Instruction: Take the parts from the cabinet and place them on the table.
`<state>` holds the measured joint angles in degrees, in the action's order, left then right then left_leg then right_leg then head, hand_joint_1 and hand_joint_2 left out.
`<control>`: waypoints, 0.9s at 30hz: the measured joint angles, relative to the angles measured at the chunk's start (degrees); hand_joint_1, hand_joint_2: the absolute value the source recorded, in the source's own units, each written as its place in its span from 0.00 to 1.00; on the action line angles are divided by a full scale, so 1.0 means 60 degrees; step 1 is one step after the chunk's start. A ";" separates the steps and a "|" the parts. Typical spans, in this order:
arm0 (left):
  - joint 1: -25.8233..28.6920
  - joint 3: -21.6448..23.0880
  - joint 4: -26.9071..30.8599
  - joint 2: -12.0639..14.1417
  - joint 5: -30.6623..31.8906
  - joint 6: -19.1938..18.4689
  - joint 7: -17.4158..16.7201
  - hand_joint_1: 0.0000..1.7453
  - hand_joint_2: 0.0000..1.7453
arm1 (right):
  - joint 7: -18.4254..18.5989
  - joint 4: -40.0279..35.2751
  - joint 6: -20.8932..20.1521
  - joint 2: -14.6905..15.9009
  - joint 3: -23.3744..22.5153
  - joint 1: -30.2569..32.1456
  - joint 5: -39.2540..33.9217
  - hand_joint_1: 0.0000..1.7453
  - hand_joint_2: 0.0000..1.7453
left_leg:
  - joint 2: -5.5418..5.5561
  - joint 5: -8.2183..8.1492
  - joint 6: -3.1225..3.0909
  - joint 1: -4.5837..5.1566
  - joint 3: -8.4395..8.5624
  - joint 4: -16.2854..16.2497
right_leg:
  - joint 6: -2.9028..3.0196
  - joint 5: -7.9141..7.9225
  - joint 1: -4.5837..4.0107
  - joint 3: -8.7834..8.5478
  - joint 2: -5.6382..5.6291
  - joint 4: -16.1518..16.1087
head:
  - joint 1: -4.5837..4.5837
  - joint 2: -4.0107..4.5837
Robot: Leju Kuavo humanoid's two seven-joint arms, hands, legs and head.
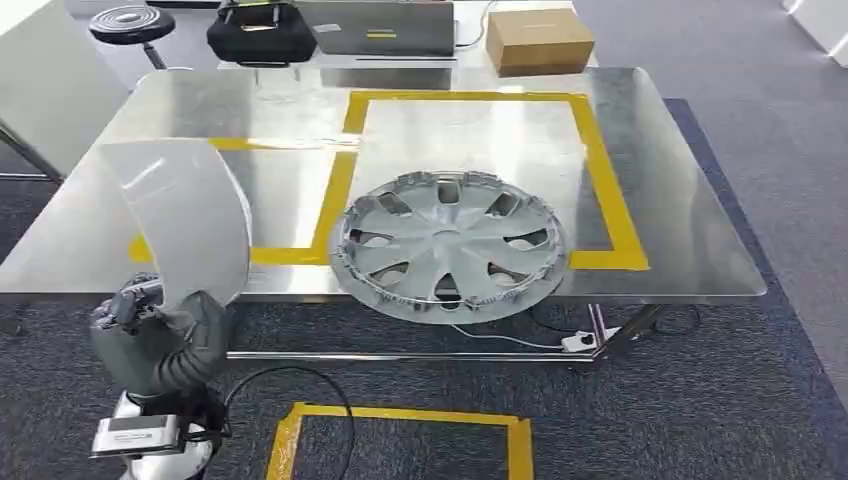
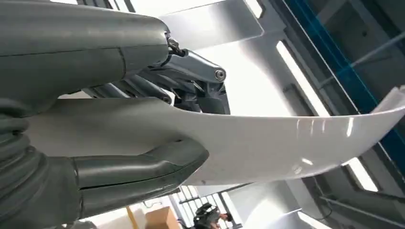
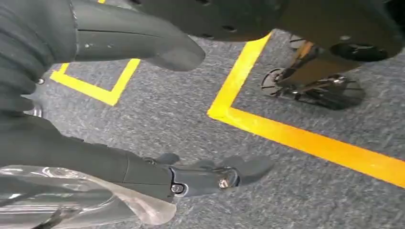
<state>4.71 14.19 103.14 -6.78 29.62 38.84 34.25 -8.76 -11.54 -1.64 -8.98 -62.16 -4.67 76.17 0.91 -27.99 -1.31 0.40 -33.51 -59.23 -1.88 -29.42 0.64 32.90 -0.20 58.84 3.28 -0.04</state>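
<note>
A curved white panel (image 1: 185, 215) stands upright over the table's near left corner, with my left hand (image 1: 150, 320) gripping its lower end. Up close, the thumb (image 2: 143, 171) lies under the panel (image 2: 286, 143) and the fingers (image 2: 191, 71) press on its other side. A silver wheel cover (image 1: 450, 245) lies flat on the steel table (image 1: 650, 150), at the near edge of a yellow taped rectangle. My right hand (image 3: 157, 174) hangs over the grey carpet with thumb and fingers apart and nothing in it.
A cardboard box (image 1: 538, 40), a laptop (image 1: 380, 28) and a black bag (image 1: 255, 32) sit beyond the table's far edge, with a stool (image 1: 130, 22) at far left. Yellow tape (image 1: 400, 430) marks the floor; a power strip (image 1: 580, 342) lies under the table. A caster (image 3: 315, 86) is near my right hand.
</note>
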 joint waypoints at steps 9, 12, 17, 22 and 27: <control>0.0070 -0.0011 -0.0248 0.0160 0.0324 -0.0077 -0.0230 1.00 1.00 | 0.0004 0.0000 0.0047 -0.0025 -0.0004 0.0012 -0.0018 0.00 1.00 | -0.0061 -0.1042 0.0310 -0.0132 -0.1266 -0.2748 | 0.0258 -0.0036 0.0088 -0.0169 0.0056 -0.0075 | 0.0043 0.0000; 0.0086 -0.0066 -0.0350 0.0259 0.0394 -0.0117 -0.0350 1.00 1.00 | 0.0018 0.0000 0.0044 -0.0029 -0.0004 0.0034 -0.0018 0.00 1.00 | -0.0078 0.0216 0.0188 -0.0127 -0.0155 -0.0374 | 0.0207 -0.0090 0.0088 -0.0277 0.0045 -0.0075 | 0.0047 0.0000; 0.0177 -0.0427 -0.0521 0.0408 0.0346 -0.0317 -0.0408 1.00 1.00 | 0.0015 0.0000 0.0051 -0.0029 -0.0007 0.0021 -0.0015 0.00 1.00 | -0.0058 0.0038 0.0014 -0.0042 -0.0039 0.0022 | -0.0077 -0.0072 0.0062 -0.0252 0.0057 -0.0160 | 0.0021 0.0000; 0.0181 -0.1035 -0.0725 0.0609 0.0383 -0.0426 -0.0361 1.00 1.00 | -0.0036 0.0000 0.0014 -0.0026 -0.0004 0.0027 0.0018 0.00 1.00 | -0.0090 0.0108 -0.0157 -0.0093 0.0030 0.0169 | -0.0191 -0.1331 0.0081 0.1016 0.0046 0.2370 | -0.0033 0.0000; 0.0195 -0.1924 -0.1006 0.0870 0.0430 -0.0682 -0.0255 1.00 1.00 | -0.0040 0.0000 -0.0033 -0.0007 -0.0004 0.0077 0.0088 0.00 1.00 | -0.0038 0.0075 -0.0119 -0.0079 0.0087 0.0140 | -0.0093 0.0073 0.0079 0.0158 0.0046 0.0408 | -0.0044 0.0000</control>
<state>5.88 2.64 97.11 -1.55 32.20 34.75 32.72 -9.00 -11.54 -1.84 -9.03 -62.18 -4.21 76.70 0.68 -27.54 -2.02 -0.07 -32.99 -58.39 -2.44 -28.98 1.11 33.85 0.07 61.29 3.02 -0.04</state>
